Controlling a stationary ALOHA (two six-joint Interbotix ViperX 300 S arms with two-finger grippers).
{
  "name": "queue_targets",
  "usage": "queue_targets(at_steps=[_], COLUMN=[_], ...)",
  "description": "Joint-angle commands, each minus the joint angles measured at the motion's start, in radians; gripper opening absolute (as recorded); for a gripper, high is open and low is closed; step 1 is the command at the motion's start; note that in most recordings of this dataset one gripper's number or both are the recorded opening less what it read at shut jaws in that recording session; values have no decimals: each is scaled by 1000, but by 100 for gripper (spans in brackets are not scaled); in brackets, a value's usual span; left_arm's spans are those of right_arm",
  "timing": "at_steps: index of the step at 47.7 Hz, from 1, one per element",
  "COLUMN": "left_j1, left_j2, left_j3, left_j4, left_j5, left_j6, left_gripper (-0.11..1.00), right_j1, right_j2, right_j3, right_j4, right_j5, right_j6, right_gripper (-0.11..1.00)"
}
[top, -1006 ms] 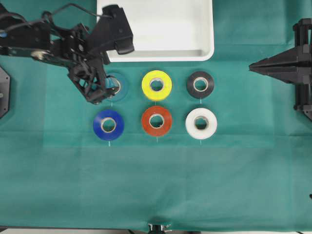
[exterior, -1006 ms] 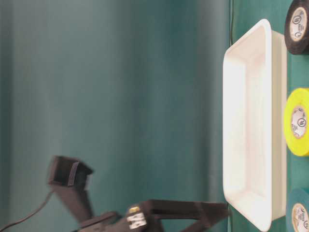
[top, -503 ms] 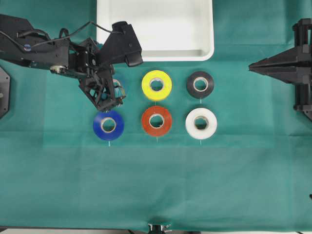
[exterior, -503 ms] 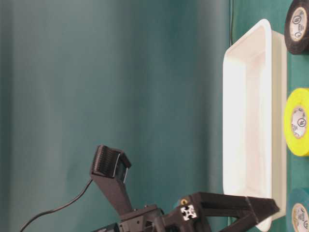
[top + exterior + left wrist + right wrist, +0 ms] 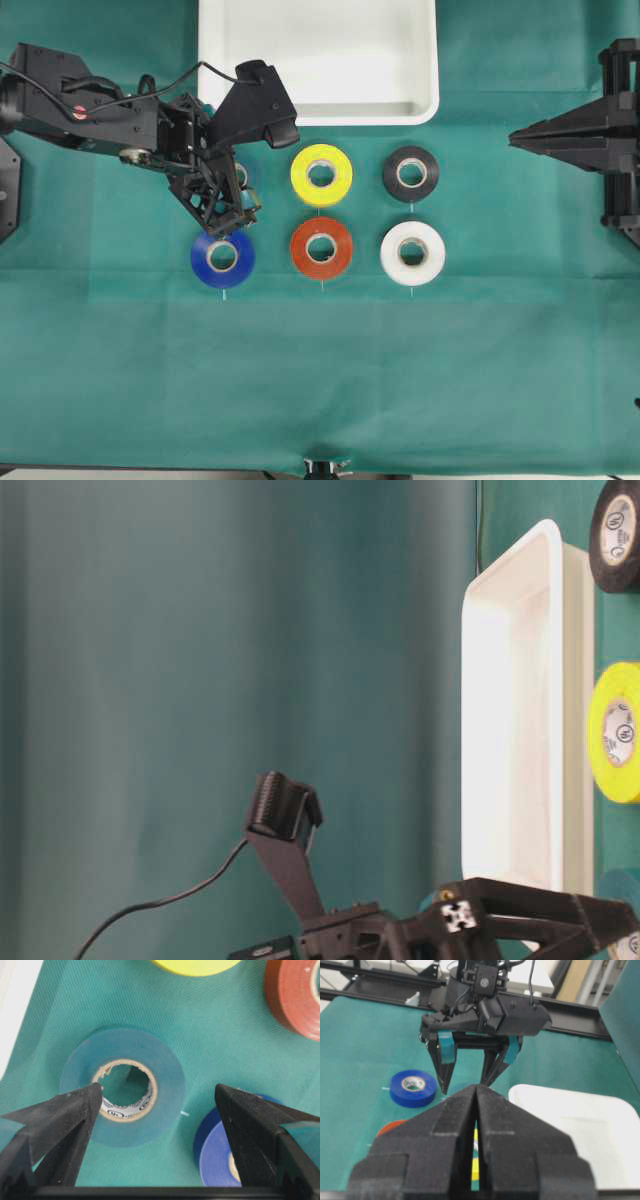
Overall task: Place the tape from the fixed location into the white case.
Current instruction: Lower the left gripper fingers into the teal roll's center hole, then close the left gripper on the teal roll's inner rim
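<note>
Left gripper [image 5: 157, 1097] hangs over the tape [image 5: 122, 1086], jaws spread wide and holding nothing — one fingertip [image 5: 85, 1102] over the roll's pale core at 11 o'clock, the other out past its rim at 5 o'clock, above the blue roll [image 5: 220, 1152]. The tape lies flat on the green tabletop [image 5: 320, 370], at 6 o'clock of the white case [image 5: 318, 60], near its left corner. Yellow roll [image 5: 321, 174] sits at 3 o'clock of the tape. Right gripper [image 5: 476, 1110] — jaws pressed together, empty, well apart from the rolls.
</note>
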Motion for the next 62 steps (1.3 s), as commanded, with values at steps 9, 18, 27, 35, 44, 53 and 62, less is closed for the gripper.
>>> queue_targets(at_steps=[9,18,27,35,44,53,62], left_j1=[-17,-17,-15,-15,-15,-15,-15], left_j2=[9,32,51,57,57,57,57], left_j3=[0,9,20,21,21,21,21], left_j4=[0,0,0,0,0,0,0], left_j5=[-52,-75,-97,-106,-106,-106,-106], left_j6=[-2,-2,-2,-2,-2,-2,-2], left_gripper=[98,98,98,98,97,97,95], right_j1=[-2,0,-2,0,0,0,0], right_j2=[8,8,8,9,9,9,9], right_j3=[-26,-26,-26,-26,-26,-26,-26], right_j4=[0,0,0,0,0,0,0], right_j5=[-3,-3,-3,-3,-3,-3,-3], right_j6=[-2,-2,-2,-2,-2,-2,-2], right_gripper=[-1,-1,-1,-1,-1,-1,-1])
